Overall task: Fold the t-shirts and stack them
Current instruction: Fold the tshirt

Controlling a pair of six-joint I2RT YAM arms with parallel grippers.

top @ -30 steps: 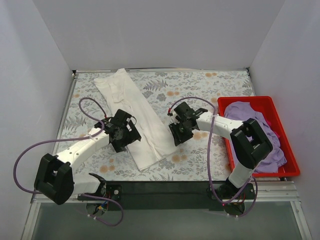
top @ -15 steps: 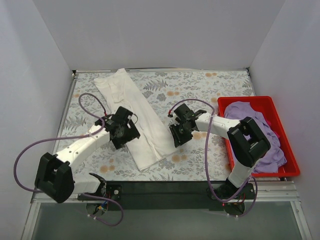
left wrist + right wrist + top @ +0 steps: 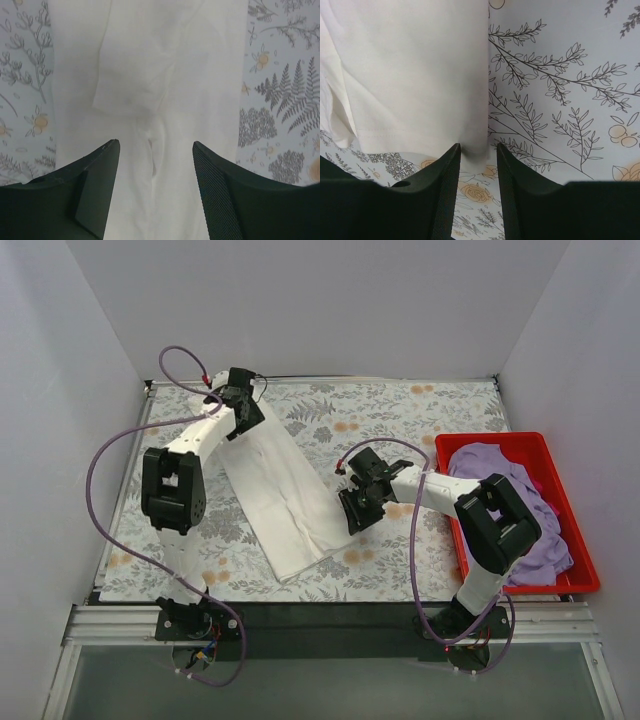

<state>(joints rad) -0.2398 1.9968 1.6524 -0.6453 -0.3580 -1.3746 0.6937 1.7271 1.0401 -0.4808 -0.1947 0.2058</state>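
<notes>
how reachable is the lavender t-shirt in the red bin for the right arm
Probably yes: the lavender t-shirt lies uncovered in the open red bin beside the right arm's base; its fingers are open at the white t-shirt's edge.

Matt, soft white cloth t-shirt (image 3: 280,490) on a matt printed tablecloth (image 3: 400,410) — glossy red plastic bin (image 3: 500,439).

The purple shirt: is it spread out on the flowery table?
No, the purple shirt lies bunched in the red bin at the right.
</notes>
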